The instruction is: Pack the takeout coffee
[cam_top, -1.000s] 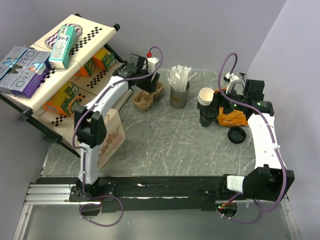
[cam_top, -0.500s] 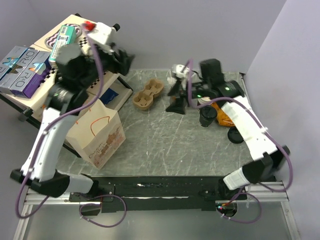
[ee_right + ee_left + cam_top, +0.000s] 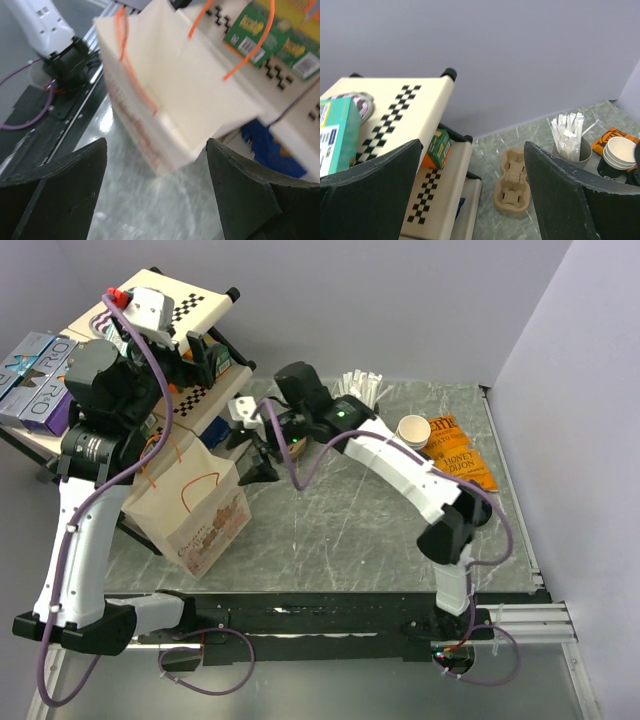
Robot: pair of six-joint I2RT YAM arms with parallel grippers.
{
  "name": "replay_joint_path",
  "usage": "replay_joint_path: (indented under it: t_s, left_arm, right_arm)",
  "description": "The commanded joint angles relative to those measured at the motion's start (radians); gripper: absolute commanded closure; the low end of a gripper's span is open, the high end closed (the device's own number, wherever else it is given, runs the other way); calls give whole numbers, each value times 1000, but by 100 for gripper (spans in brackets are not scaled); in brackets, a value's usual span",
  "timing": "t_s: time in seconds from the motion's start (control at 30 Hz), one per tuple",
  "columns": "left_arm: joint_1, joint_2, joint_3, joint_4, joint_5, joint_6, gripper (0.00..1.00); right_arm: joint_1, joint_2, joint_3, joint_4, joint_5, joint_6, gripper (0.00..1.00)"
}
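Left end effector (image 3: pixel 472 200) spread wide, nothing held; right end effector (image 3: pixel 155 195) likewise, pointed at paper bag (image 3: pixel 170 100).

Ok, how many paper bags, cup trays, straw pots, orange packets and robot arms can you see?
Paper bags: 1
Cup trays: 1
Straw pots: 1
Orange packets: 1
Robot arms: 2
Total: 6

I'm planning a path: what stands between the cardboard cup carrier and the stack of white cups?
A tin of white straws stands between the cup carrier and the white cups; the left wrist view shows it.
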Motion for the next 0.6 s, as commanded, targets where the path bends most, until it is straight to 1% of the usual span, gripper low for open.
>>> replay_joint_path:
  t_s: [0.0,0.07,0.13,0.3,0.37,0.43,0.57]
  left_arm:
    - [39,-64,-32,16,43,-66,11]
    - [48,-83,-53,11,52,-77,11]
    - [56,-93,-68,8,69,-80,11]
    - [62,-124,-90,-2,69,-73,11]
    - [65,-135,-98,-4,67,-62,11]
    - [66,-148,-107,-1,63,-59,11]
    - [69,-161,-118,-7,66,-56,11]
  right_arm:
    - [20,98,161,59,-47,-19,14]
    - [37,142,201,49,-55,-33,14]
    - [51,165,204,34,-61,-71,14]
    - [109,170,169,-49,-56,-220,15]
    - [123,167,140,-64,-47,-248,16]
    - [124,171,123,-55,-36,-240,17]
    - [124,196,144,-41,-19,-205,22]
